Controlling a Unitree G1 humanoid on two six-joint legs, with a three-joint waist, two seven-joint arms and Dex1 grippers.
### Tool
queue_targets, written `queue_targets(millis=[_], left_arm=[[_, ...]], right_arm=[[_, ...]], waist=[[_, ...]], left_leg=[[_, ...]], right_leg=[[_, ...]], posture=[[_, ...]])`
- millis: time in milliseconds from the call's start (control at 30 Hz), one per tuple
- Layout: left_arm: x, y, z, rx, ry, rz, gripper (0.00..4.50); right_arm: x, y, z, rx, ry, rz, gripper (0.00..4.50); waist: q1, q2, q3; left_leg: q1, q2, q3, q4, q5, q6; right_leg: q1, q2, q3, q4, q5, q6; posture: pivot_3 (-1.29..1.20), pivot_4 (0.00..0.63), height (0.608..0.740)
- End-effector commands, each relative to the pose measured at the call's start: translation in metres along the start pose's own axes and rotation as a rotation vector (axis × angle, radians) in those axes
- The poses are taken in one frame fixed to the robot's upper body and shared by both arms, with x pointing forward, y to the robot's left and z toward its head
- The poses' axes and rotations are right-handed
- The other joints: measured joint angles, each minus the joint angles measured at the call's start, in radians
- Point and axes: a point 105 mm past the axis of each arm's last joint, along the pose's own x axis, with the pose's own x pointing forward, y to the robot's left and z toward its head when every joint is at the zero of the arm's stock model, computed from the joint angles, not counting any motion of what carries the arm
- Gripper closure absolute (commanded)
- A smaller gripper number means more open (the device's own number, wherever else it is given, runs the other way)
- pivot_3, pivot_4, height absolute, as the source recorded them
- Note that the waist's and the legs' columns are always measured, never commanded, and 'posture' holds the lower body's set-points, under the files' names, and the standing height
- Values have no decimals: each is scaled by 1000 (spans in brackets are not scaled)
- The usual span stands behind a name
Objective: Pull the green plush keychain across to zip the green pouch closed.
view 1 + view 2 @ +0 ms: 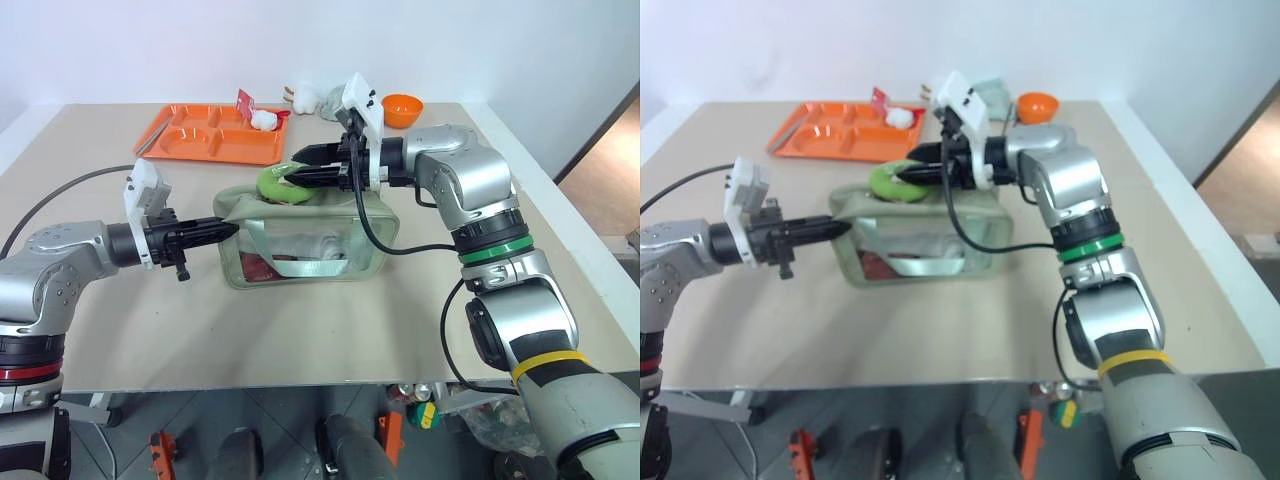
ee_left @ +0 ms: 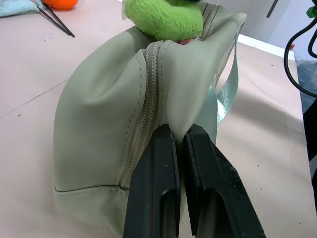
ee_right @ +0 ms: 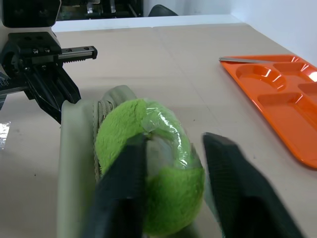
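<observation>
The left gripper (image 1: 228, 229) pinched the end fabric of the green pouch (image 1: 300, 245) on the tabletop (image 1: 400, 320); the right gripper (image 3: 173, 163) straddled the green plush keychain (image 3: 148, 168), fingers not yet visibly clamped; next, a firm grasp and pull along the zipper.

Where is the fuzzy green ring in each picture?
Left eye view: the green plush keychain sits on top of the green pouch, at the right gripper.
Right eye view: on the pouch's top, just left of centre.
Left wrist view: at the top edge, beyond the pouch's zipper.
Right wrist view: low in the middle, between the black jaws.
Shared landmark: the pouch.
</observation>
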Motion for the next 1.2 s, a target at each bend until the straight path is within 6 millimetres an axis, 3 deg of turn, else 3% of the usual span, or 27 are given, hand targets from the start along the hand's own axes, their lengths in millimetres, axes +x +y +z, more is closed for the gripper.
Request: queue_targets(millis=[33, 67, 367, 567, 667, 767, 867, 967, 1033, 1200], left_arm=[[-4, 3, 8, 35, -2, 15, 4500], [-4, 4, 9, 36, -4, 17, 4500], [-5, 5, 14, 37, -17, 17, 4500], [-4, 4, 11, 32, -13, 11, 4500], [-4, 3, 10, 27, -14, 9, 4500], [-3, 4, 9, 25, -13, 7, 4500], [-3, 4, 10, 25, -15, 5, 4500], [-3, 5, 10, 25, -18, 5, 4500], [-3, 5, 10, 23, -19, 3, 4500], [0, 4, 9, 18, -16, -6, 4500]], right_arm=[[-6, -2, 16, -40, -38, -6, 4255], [-7, -2, 16, -40, -39, -6, 4491], [-20, -12, 18, -60, -23, -60, 4491], [-69, -24, 29, -170, 40, -124, 4491], [-103, -31, 29, -266, 120, -183, 4491], [-131, -23, 27, -463, 218, -174, 4491], [-152, -9, 24, -534, 287, -130, 4491], [-176, -16, 13, -633, 434, -212, 4491], [-184, -20, 3, -677, 498, -258, 4491], [-177, -17, -19, -674, 506, -290, 4491]], waist=[[0, 0, 0], [0, 0, 0], [0, 0, 0], [2, 0, 0], [2, 0, 0], [3, 0, 0], [1, 0, 0], [1, 1, 0], [0, 1, 0], [-2, 1, 0]], left_leg=[[0, 0, 0, 0, 0, 0], [0, 0, 0, 0, 0, 0], [0, 0, 0, 0, 0, 0], [-1, 0, 0, 0, 0, 0], [-1, -1, 0, -1, 0, 0], [-1, -1, 0, -2, 0, 0], [0, -1, 1, -2, 0, 0], [1, -1, 1, -2, 0, 0], [1, -1, 1, -2, 0, 0], [2, 0, 3, -2, 0, 0]], right_leg=[[0, 0, 0, 0, 0, 0], [0, 0, 0, 0, 0, 0], [0, 0, 0, 0, 0, 0], [0, 0, 0, -1, 0, 0], [0, 0, 0, -2, 0, 0], [0, 0, 0, -3, -1, 0], [0, 0, 0, -3, -1, 0], [0, 0, 0, -3, -1, 0], [1, 0, 1, -3, -1, 0], [1, 0, 2, -2, 0, 0]], posture=[[0, 150, 740], [0, 150, 740], [0, 150, 740], [0, 150, 740], [0, 150, 740], [0, 150, 740], [0, 150, 740], [0, 150, 740], [0, 150, 740], [0, 150, 740]])
